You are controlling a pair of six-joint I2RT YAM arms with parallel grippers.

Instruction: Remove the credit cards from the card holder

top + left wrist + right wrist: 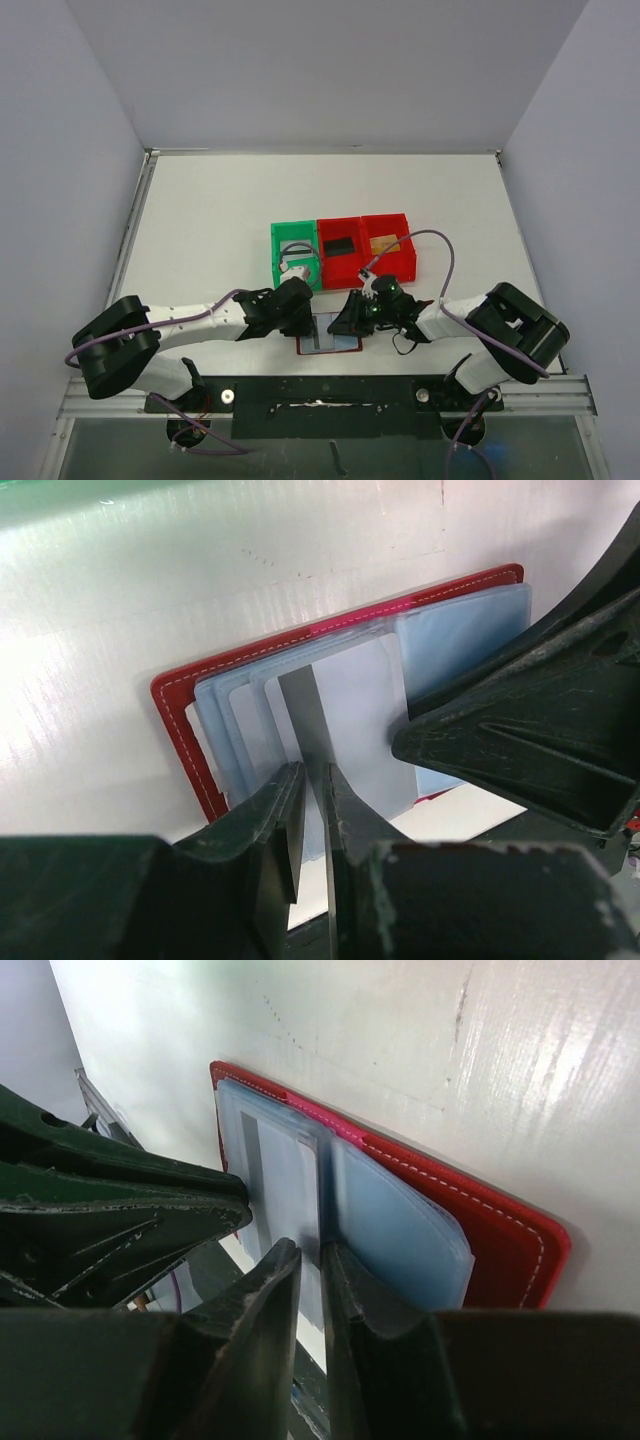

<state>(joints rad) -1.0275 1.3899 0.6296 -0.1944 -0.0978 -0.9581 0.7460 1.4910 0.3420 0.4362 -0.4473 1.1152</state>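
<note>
— While the card holder [332,342] lies open on the tabletop [220,220], how much of the job is done?

— Part of it. Beyond the card holder, a black card [340,245] lies in a red bin [343,273], and a gold-orange card [385,243] lies in the second red bin [398,268] beside it. One pale card [365,710] with a dark stripe is not out yet and pokes from the card holder's pockets.

— Who has it?

— The left arm's fingers [272,825], reaching in from the card holder's left, are closed to a slit on that card's near edge. The right arm's fingers [268,1305], from the card holder's right, are nearly together too, with a thin pale edge in the gap. I cannot tell whether that edge is the card or a pocket sleeve.

— And the materials?

— The cover is flat and dark red, with rounded corners and pale stitching along the rim. Inside sits a stack of blue-grey translucent pockets [400,1230], smooth and faintly glossy. The pale card is thin and stiff. I'd say what is left is to slide it free, then check the other pockets.
</note>
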